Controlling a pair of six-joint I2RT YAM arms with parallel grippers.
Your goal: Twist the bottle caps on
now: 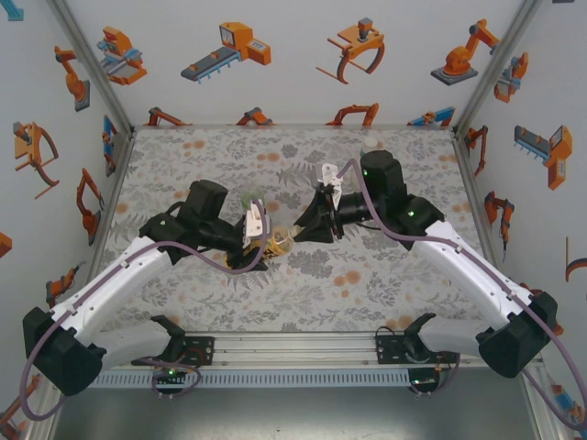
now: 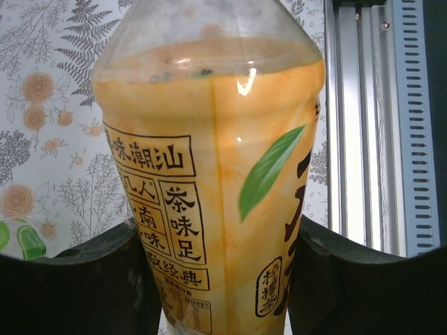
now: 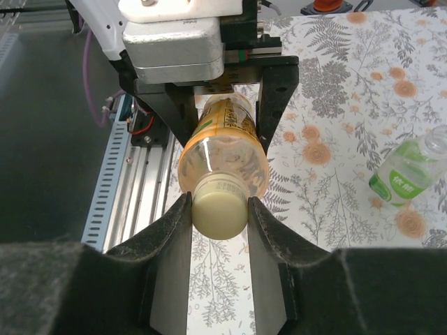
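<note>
A yellow bottle (image 1: 280, 241) with a yellow label is held off the table, lying sideways between the two arms. My left gripper (image 2: 220, 279) is shut on its body (image 2: 209, 174), one dark finger on each side. The bottle's neck points at my right gripper (image 3: 220, 216), which is shut on the pale round cap (image 3: 220, 213) sitting on that neck. From above, the right gripper (image 1: 298, 229) meets the left gripper (image 1: 266, 240) at mid-table. The right wrist view also shows the left gripper (image 3: 223, 115) round the bottle (image 3: 223, 150).
A clear bottle with a white-green label (image 3: 408, 171) lies on the floral tablecloth (image 1: 367, 275), just behind the left gripper (image 1: 252, 197). The aluminium rail (image 1: 293, 348) with both arm bases runs along the near edge. Printed walls close in the left, back and right.
</note>
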